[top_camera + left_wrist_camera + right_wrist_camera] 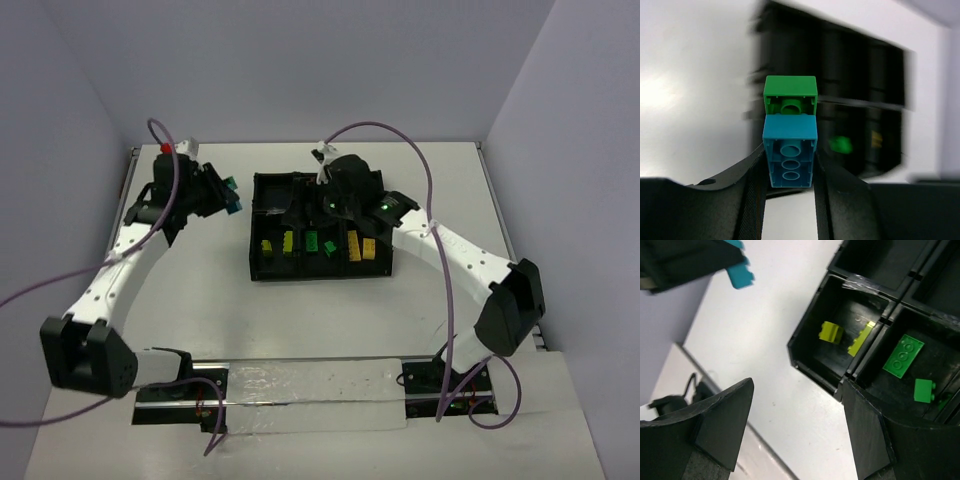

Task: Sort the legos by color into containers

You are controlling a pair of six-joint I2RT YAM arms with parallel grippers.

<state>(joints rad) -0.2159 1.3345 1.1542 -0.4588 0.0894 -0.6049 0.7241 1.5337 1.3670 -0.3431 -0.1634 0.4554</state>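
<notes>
My left gripper is shut on a cluster of a teal brick with a green brick stuck on its far end, held left of the black divided tray. The cluster's teal end shows in the right wrist view. My right gripper hovers open and empty over the tray's back row. In the front row, yellow bricks lie in the left compartment, green bricks in the middle one, and yellow-orange bricks in the right one.
The tray's back compartments look dark with nothing showing in them. White walls close in the white table at the back and sides. Purple cables loop over both arms.
</notes>
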